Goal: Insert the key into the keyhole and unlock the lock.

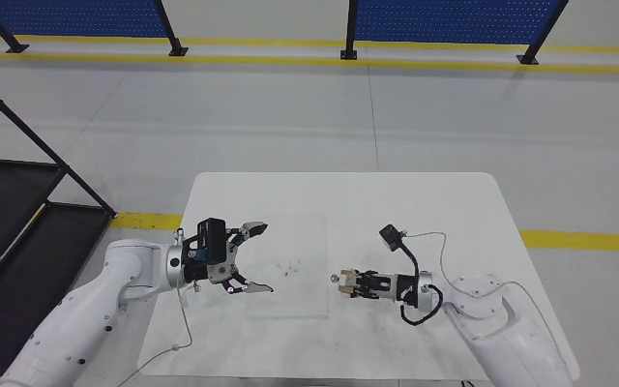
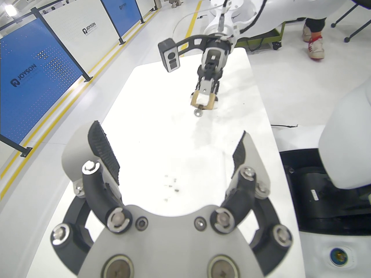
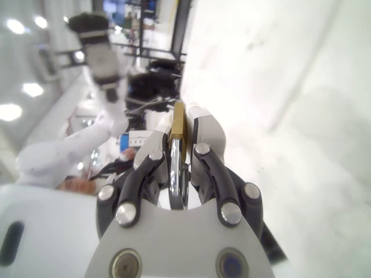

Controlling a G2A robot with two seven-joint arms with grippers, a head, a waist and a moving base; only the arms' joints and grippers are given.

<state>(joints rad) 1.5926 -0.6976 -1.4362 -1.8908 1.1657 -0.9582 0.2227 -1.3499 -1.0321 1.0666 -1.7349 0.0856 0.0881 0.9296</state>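
My right gripper (image 3: 181, 117) was clamped on the brass padlock (image 3: 176, 125), with the steel shackle (image 3: 174, 160) lying back between the fingers. It held the padlock clear of the white table (image 1: 435, 203). The bottom face was turned toward my other arm. A small silver key (image 2: 198, 113) stood out from that face. I judged it was seated in the keyhole, though the slot itself was hidden. My left gripper (image 2: 171, 146) hung well apart from it, its jaws wide apart and holding nothing.

So I took the insertion as done and moving the padlock away to let it go as the step in hand. The next move would call for opening the right fingers to release the padlock. Such a small head could slip.

A thin pale mat (image 1: 290, 232) with some dark specks (image 1: 288, 264) lay on the table between the arms. Behind were a grey floor with yellow lines (image 1: 435, 64), blue barrier panels (image 1: 77, 17) and a black rack (image 1: 29, 213).
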